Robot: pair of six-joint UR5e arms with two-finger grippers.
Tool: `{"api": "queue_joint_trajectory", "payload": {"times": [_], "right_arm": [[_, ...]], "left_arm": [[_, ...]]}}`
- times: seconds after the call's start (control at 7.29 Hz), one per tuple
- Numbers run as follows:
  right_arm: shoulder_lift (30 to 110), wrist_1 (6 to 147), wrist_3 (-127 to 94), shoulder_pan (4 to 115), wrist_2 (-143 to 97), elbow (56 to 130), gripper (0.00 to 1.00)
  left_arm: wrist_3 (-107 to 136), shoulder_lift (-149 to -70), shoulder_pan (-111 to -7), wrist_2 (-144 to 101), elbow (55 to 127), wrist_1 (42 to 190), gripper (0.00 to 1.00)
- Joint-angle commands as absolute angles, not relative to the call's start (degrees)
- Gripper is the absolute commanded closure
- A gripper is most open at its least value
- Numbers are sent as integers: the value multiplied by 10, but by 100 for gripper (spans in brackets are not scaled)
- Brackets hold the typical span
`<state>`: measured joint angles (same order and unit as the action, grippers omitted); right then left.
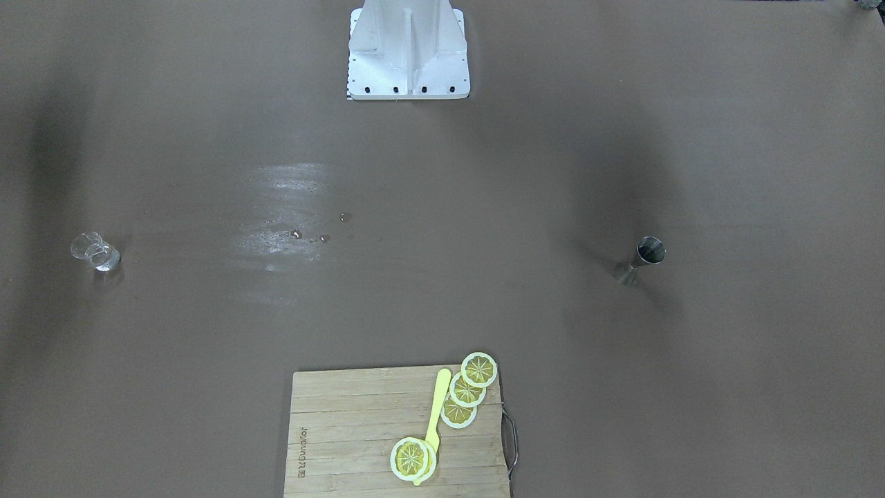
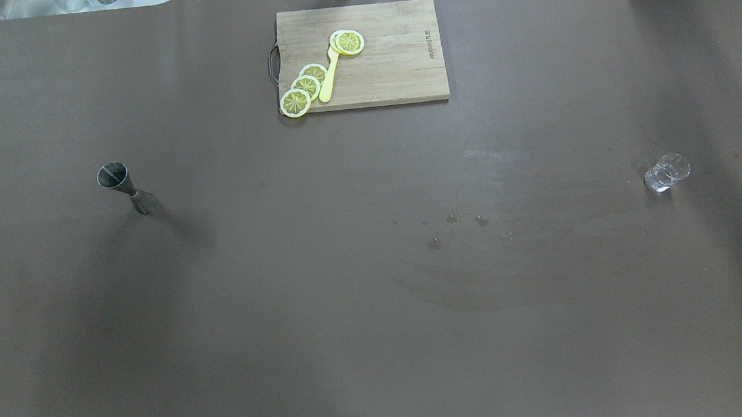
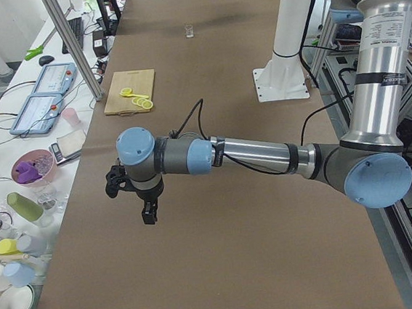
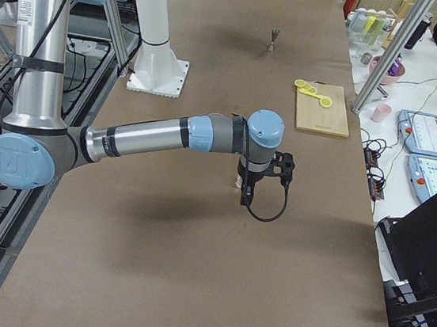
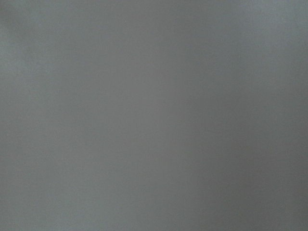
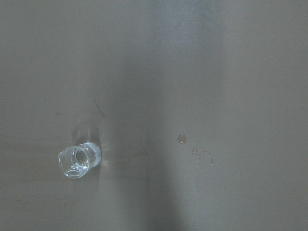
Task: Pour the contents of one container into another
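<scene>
A steel jigger [image 2: 124,187] stands upright on the brown table's left part; it also shows in the front view [image 1: 643,259] and far off in the right side view [image 4: 273,39]. A small clear glass pitcher [image 2: 667,172] stands at the right, seen too in the front view [image 1: 95,250] and from above in the right wrist view [image 6: 77,160]. My left gripper [image 3: 147,214] hangs high over the table, fingers down. My right gripper [image 4: 245,195] hangs above the pitcher's area. Neither shows its fingers well enough; I cannot tell if they are open or shut. The left wrist view shows only bare table.
A bamboo cutting board [image 2: 398,69] with lemon slices [image 2: 305,87] and a yellow knife [image 2: 329,79] lies at the far middle edge. Water drops [image 2: 454,219] and a wet smear mark the centre. The robot's base [image 1: 408,52] stands at the near edge.
</scene>
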<state>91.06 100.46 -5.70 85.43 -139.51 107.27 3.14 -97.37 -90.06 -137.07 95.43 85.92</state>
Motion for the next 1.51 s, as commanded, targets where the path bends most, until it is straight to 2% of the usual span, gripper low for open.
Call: {"api": "queue_joint_trajectory", "payload": {"times": [0.0, 0.69, 1.1, 1.37], "right_arm": [[910, 1005, -57, 854, -1397, 1072, 0], [910, 1005, -57, 854, -1398, 1071, 0], [910, 1005, -57, 854, -1398, 1071, 0], [910, 1005, -57, 854, -1398, 1071, 0]], "left_arm": [[93, -988, -850, -1374, 992, 860, 2], [265, -1111, -743, -1373, 994, 877, 2], [472, -1131, -708, -1367, 991, 1040, 2], [553, -1160, -705, -1315, 998, 1080, 2]]}}
